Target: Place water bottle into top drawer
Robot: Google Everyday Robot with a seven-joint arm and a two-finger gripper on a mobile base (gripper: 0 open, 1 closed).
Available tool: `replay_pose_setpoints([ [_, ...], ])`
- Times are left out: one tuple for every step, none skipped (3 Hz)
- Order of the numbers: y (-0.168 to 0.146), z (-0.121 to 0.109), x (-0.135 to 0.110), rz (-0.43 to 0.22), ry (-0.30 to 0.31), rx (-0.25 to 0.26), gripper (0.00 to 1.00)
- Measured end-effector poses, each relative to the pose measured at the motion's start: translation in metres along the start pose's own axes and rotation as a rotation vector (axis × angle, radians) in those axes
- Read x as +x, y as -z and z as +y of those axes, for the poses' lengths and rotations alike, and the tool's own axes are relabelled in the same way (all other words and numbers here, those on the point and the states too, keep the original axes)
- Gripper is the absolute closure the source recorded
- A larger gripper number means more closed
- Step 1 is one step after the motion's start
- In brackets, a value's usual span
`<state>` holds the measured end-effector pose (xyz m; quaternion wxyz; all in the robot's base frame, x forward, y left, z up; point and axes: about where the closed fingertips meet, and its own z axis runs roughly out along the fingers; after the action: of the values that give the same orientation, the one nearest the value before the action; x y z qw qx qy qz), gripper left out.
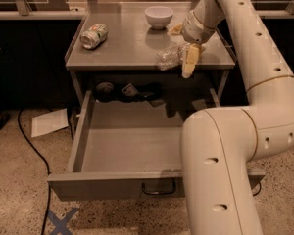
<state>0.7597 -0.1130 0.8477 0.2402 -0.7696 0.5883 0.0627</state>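
The water bottle (167, 57), clear and crinkled, lies on its side at the front right of the grey table top (122, 48), near the front edge. My gripper (188, 58) reaches down from the right and is open at the bottle's right end; one yellowish finger (189, 63) shows in front of it. The top drawer (112, 186) is pulled wide open below the table, its loop handle (159, 189) at the front. Its floor (132, 146) is bare. My arm hides the drawer's right side.
A dented green-and-white soda can (94, 35) lies at the table's left. A white bowl (159, 16) stands at the back, my gripper's other yellowish finger (176, 29) beside it. Dark objects (130, 90) sit at the drawer's back. Paper (49, 122) and a cable (32, 148) lie on the floor.
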Motion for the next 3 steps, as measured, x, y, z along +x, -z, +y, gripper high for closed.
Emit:
replay_pose_setpoints([
  [-0.0051,0.0014,0.0013,0.013,0.002,-0.016,0.00],
  [-0.0108,0.0029,0.0021,0.021,0.005,-0.032,0.00],
  [-0.0125,0.0032,0.0025,0.024,0.005,-0.037,0.08],
])
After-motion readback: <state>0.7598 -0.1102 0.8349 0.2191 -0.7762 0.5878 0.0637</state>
